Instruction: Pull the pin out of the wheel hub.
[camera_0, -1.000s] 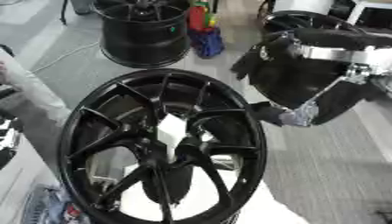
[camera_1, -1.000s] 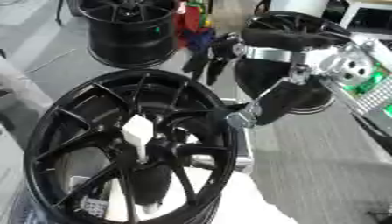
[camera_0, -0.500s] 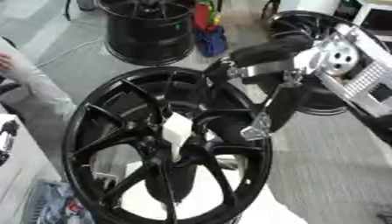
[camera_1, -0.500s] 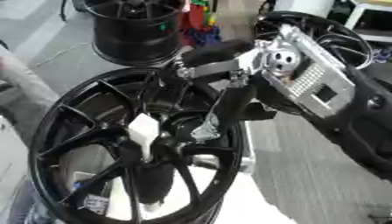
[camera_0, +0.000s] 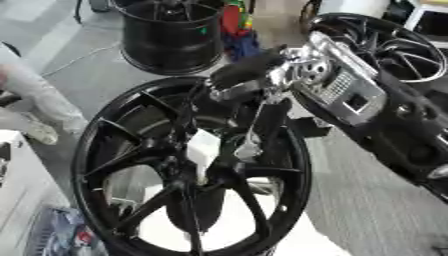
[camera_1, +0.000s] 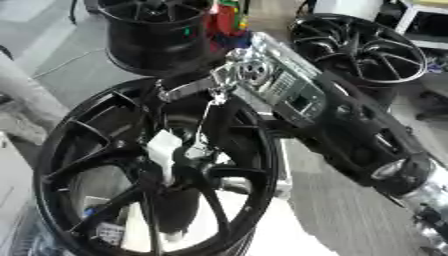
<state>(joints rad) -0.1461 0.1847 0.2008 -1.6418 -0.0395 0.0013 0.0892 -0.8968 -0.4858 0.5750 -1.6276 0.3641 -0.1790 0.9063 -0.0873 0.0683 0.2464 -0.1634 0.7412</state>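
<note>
A black multi-spoke wheel hub (camera_0: 105, 125) lies flat before me on a white surface. A white pin (camera_0: 203, 147) stands up from its centre. My right arm comes in from the right, and its silver wrist sits over the wheel's far rim. My right hand (camera_0: 249, 72) hangs above the centre with its fingers reaching down. One fingertip (camera_0: 248, 149) sits just right of the pin, close to it or touching it. The fingers look bent but are not wrapped round the pin. My left hand shows in neither view.
A second black wheel (camera_0: 171, 35) stands at the back left, and a third (camera_1: 376, 47) at the back right behind my arm. Coloured items (camera_0: 236, 20) lie between them. A person's leg (camera_0: 35, 97) is at the left edge. Grey floor lies to the right.
My right hand has swung left from beyond the wheel's right rim to over its centre, and its fingers have come down beside the white pin. The pin has stayed in place.
</note>
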